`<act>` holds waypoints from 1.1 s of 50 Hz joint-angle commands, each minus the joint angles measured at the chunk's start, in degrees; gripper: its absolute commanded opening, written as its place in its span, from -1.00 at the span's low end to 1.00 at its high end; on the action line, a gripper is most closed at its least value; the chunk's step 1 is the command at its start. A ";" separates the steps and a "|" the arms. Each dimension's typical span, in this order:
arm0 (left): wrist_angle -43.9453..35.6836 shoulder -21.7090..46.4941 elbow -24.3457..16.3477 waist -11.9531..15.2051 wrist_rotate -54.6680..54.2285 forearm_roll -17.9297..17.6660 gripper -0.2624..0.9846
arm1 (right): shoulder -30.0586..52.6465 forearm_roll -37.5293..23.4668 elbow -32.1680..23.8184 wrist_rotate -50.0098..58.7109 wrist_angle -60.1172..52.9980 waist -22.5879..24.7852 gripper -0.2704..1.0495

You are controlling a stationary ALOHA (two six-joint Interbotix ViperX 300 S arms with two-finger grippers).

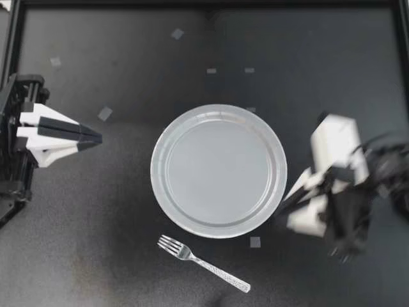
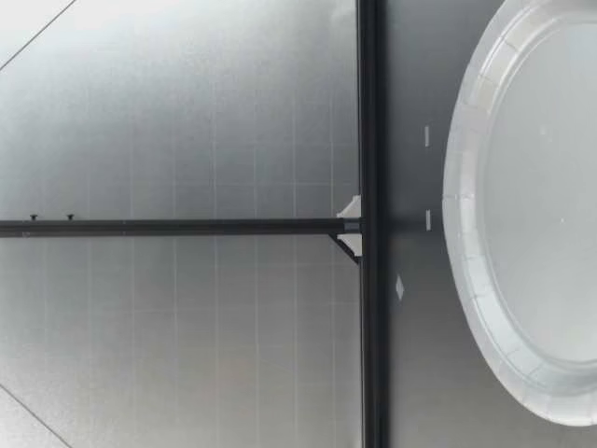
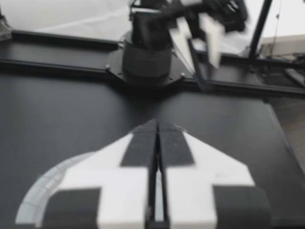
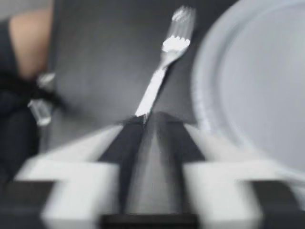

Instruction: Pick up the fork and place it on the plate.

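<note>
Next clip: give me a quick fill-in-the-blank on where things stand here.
The fork lies on the ___, outside the plate.
Its tines point toward my ___ arm's side.
The plate is ___.
My left pincer is ___, holding nothing.
Missing words: table; left; empty; shut.

Fork (image 1: 204, 263) on tbl (image 1: 96, 224), just beside plate (image 1: 158, 171).

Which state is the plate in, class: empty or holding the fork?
Empty. The plate is bare; the fork lies on the table beside it, clear of its rim.
</note>
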 commanded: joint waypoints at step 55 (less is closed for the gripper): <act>-4.22 -1.41 5.63 -0.18 4.48 0.09 -0.65 | 41.13 3.96 -25.58 6.15 1.23 3.43 0.18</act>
